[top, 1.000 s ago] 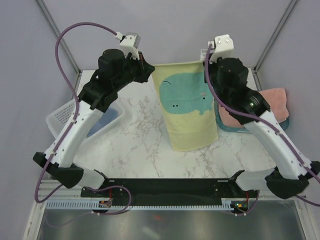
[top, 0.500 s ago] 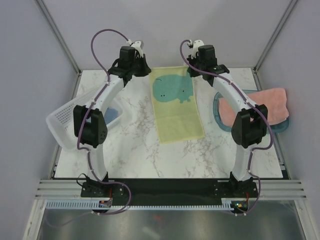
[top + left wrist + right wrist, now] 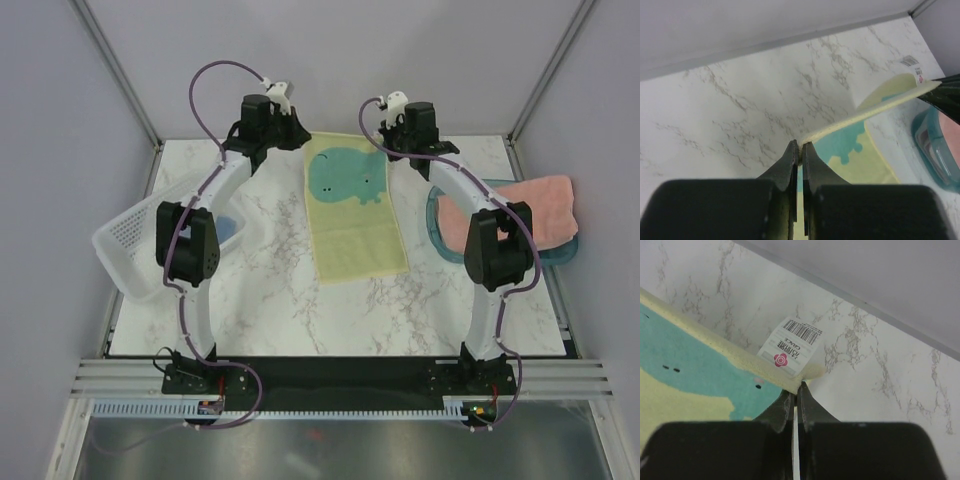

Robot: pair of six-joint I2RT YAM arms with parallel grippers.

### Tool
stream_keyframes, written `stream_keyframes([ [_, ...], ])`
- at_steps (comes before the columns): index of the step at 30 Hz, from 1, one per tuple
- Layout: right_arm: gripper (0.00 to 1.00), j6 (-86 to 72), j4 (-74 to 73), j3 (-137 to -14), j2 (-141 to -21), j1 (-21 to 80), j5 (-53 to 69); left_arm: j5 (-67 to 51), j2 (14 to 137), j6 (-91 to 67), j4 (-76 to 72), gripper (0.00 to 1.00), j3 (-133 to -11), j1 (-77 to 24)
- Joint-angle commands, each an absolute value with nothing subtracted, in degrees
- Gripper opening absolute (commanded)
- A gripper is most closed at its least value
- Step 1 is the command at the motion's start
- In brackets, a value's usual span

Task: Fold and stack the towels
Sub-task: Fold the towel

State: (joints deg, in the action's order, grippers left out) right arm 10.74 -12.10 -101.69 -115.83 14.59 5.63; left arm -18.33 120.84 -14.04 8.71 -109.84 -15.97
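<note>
On the table (image 3: 270,290), the yellow towel (image 3: 355,235) is laid out lengthwise, its far edge lifted. The pink towel (image 3: 540,205) is draped over the tray (image 3: 440,238) at right. Both far corners are pinched tight: one by the left gripper (image 3: 800,146), one by the right gripper (image 3: 799,390), beside the label (image 3: 790,347).

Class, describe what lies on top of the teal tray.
A salmon-pink towel lies on the teal tray; the right arm hides part, and anything beneath the towel is covered.

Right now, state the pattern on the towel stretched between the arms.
Pale yellow towel with a teal animal figure; clearest in the top view.
</note>
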Motion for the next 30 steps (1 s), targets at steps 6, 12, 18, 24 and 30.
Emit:
stream_keyframes([
  [6, 0.00, 24.2, -13.4, -91.1, -107.1, 12.3, 6.5, -21.2, 110.7, -9.8, 4.0, 0.02, -91.5, -16.6],
  [12, 0.00, 29.0, -10.1, -78.0, -97.2, 12.4, 11.3, -20.7, 102.8, -10.8, 0.2, 0.02, -77.7, -18.7],
  [18, 0.00, 29.9, -19.8, -75.1, -93.9, 12.4, 16.3, -20.0, 96.8, -13.0, 0.2, 0.02, -68.1, -22.0],
  [24, 0.00, 32.2, -25.9, -68.3, -90.6, 12.7, 18.5, -15.3, 90.5, -13.4, 0.3, 0.02, -58.6, -26.0],
  [30, 0.00, 34.9, -28.7, -60.2, -88.4, 15.3, 16.0, -11.4, 86.3, -14.1, 0.3, 0.02, -51.6, -29.4],
])
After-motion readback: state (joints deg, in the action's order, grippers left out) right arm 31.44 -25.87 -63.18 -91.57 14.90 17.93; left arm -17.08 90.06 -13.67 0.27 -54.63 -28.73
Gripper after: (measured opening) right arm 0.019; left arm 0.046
